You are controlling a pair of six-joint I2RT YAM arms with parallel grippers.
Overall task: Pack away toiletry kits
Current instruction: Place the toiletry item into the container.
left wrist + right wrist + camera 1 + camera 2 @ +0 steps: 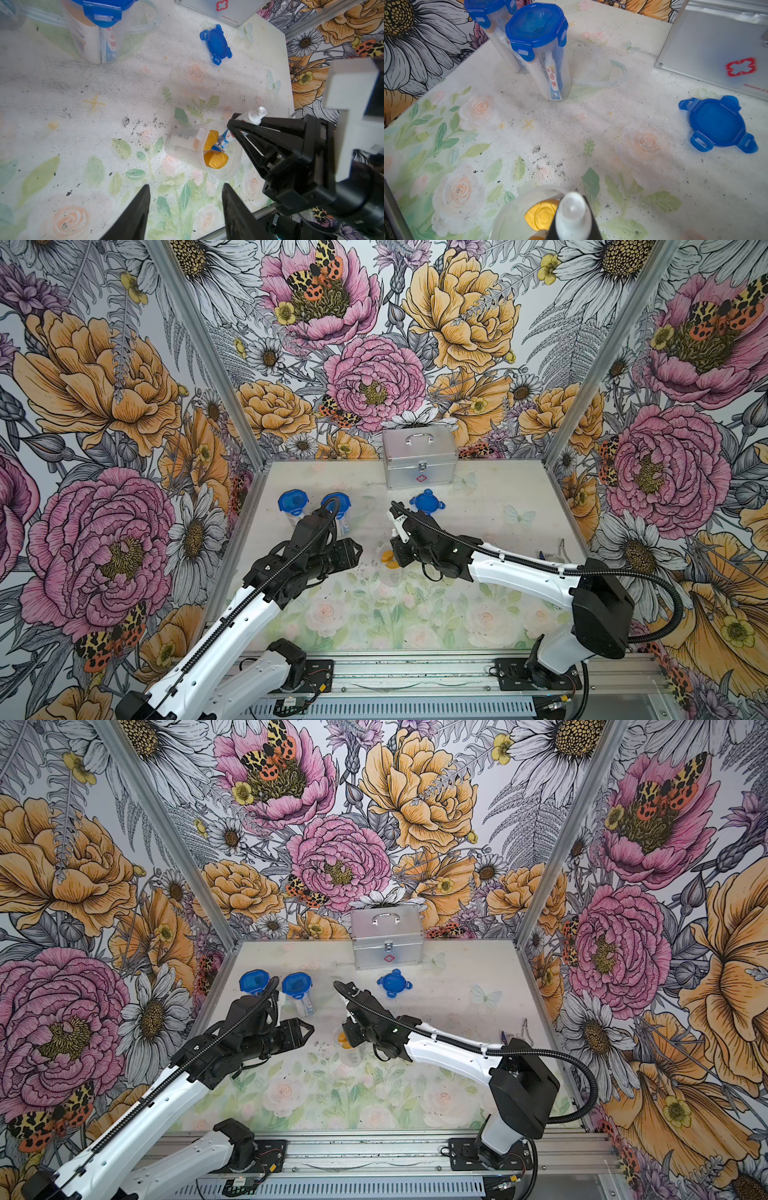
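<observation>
Nearest to us, the left pincer [186, 185] hangs just short of the open cup [182, 143]. Its two black tapered fingers are spread apart with nothing between them. The cup is cloudy clear plastic, round-walled, with small clip catches at its rim. It stands mouth up on the tabletop [415, 614], a worn surface printed with pale roses and green leaves and flecked with dark specks.

Inside the cup two white bottles [216, 159] sit side by side, each with a glossy, faceted yellow-orange cap. A sliver of blue beside them may be a toothbrush, but the view is too cramped for us to be sure.

The right pincer [236, 126] reaches over the cup's rim, closed on a slim white-and-blue toothpaste tube [225, 137] just below its white screw cap. The tube is tilted, with its lower end inside the cup.

Farther back, a loose lid [427, 502] lies flat, well apart from the open cup. It is translucent blue and rounded, with four clip tabs flared out. At the far left, two lidded cups [536, 31] stand close together, tall and clear, with their blue lids clipped down. We see a printed tube through the wall of the nearer one.

Against the back wall sits the metal case [419, 460], a boxy silver shape with ribbed edges, a handle, a latch and a red cross.
</observation>
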